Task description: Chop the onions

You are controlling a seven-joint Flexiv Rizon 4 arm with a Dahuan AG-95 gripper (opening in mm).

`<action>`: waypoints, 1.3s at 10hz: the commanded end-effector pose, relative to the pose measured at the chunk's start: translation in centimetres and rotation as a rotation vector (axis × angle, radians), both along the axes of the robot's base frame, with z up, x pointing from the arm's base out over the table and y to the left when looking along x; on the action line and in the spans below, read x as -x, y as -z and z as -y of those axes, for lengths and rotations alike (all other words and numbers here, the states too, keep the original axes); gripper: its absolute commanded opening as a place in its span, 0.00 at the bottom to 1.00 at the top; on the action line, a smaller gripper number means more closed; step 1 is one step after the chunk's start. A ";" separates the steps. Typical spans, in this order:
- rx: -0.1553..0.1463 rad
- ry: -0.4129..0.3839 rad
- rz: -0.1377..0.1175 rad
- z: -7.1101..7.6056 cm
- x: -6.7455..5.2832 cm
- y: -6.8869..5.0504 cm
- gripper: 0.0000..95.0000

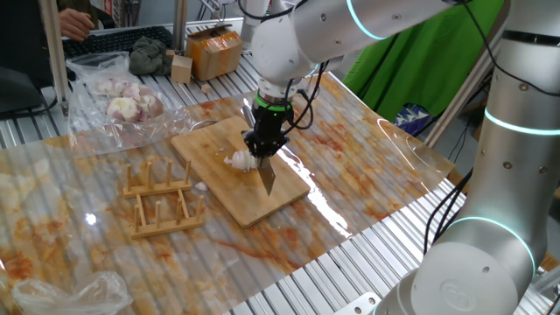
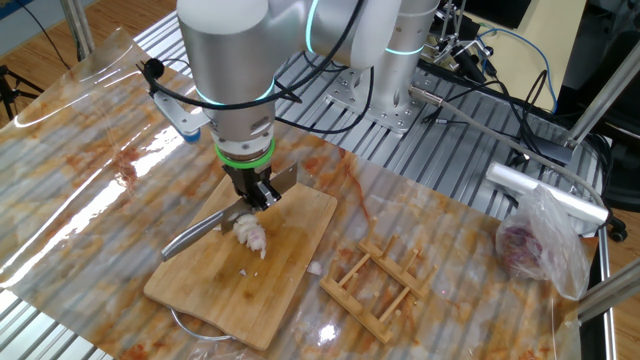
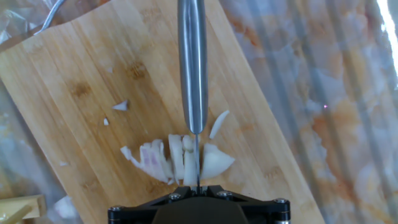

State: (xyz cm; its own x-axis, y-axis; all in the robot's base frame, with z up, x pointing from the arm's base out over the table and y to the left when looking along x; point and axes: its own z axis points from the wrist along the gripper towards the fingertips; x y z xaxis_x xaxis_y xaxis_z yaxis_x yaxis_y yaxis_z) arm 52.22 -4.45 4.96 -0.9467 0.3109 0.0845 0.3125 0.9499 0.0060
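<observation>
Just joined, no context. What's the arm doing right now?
The arm is chopping an onion. Its gripper is shut on a knife, pointing straight down over a bamboo cutting board. The blade sits right at the onion, which is already cut into several pale slices in a cluster, with a few loose bits scattered on the board. A wooden rack stands beside the board, and a clear bag of other onions lies farther back on the plastic-covered table.

Onion (image 3: pixel 180 158) cut in pale wedges, clustered on board.
</observation>
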 end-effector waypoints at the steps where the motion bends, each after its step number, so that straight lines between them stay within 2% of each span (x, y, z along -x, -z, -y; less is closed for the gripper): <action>1: -0.013 0.009 -0.007 -0.1 0.1 -0.6 0.00; 5: -0.002 0.004 -0.019 -0.1 0.3 -1.9 0.00; 8: 0.021 -0.017 -0.028 0.1 0.4 -2.9 0.00; 10: 0.031 -0.022 -0.030 0.1 0.5 -3.1 0.00; 11: 0.049 -0.027 -0.031 0.2 0.5 -3.3 0.00; 13: 0.054 -0.022 -0.031 0.6 0.6 -3.4 0.00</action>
State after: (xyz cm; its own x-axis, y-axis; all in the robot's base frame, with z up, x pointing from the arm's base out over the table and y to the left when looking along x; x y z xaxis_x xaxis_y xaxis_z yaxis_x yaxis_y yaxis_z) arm 51.70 -5.17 8.30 -0.9501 0.2974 0.0944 0.2929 0.9543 -0.0586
